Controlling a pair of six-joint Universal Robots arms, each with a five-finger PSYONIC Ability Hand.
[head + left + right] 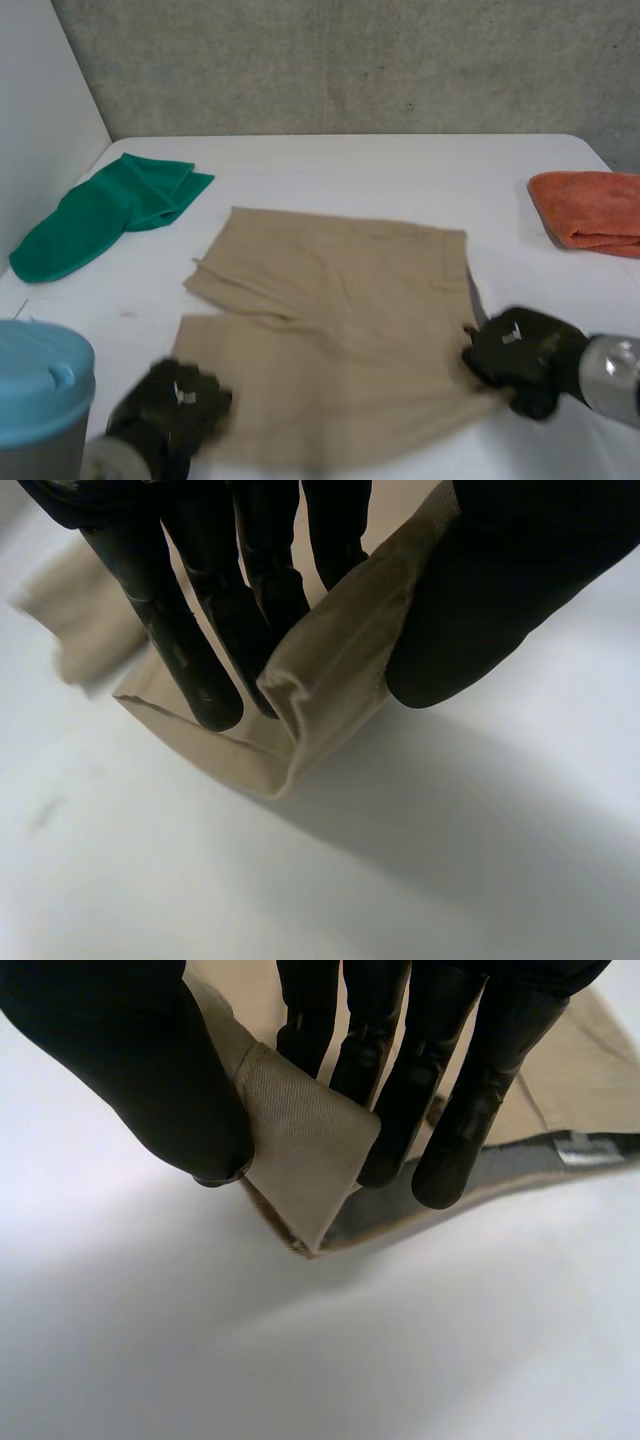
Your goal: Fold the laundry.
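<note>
Tan shorts (pixel 340 320) lie spread in the middle of the white table (pixel 400 170). My left hand (pixel 172 412) is at their near left corner. In the left wrist view the tan cloth (pixel 330 670) is pinched between the thumb (pixel 480 600) and the fingers (pixel 190 650), lifted off the table. My right hand (pixel 520 358) is at the near right corner. In the right wrist view a folded corner of the shorts (pixel 300 1140) is pinched between its thumb (pixel 150 1070) and fingers (pixel 470 1110).
A green cloth (pixel 105 215) lies at the far left of the table. An orange cloth (pixel 590 208) lies at the far right edge. A grey joint with a blue cap shows at the near left, part of my left arm.
</note>
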